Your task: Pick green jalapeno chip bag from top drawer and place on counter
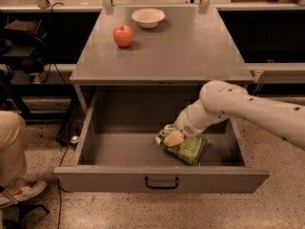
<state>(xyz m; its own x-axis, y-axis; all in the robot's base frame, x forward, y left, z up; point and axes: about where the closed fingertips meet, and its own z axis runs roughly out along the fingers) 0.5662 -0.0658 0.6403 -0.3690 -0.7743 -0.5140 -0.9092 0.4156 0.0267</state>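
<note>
The top drawer (162, 178) is pulled open below the counter (162, 46). The green jalapeno chip bag (189, 150) lies on the drawer floor at the right front, slanting down to the right. My gripper (173, 138) reaches down into the drawer from the right and sits on the bag's left end, touching it. My white arm (238, 106) crosses over the drawer's right wall. The gripper covers part of the bag's left end.
A red apple (123, 35) and a white bowl (148, 17) stand at the back of the counter. A seated person's leg and shoe (14, 166) are at the left. Dark shelving and cables stand behind on the left.
</note>
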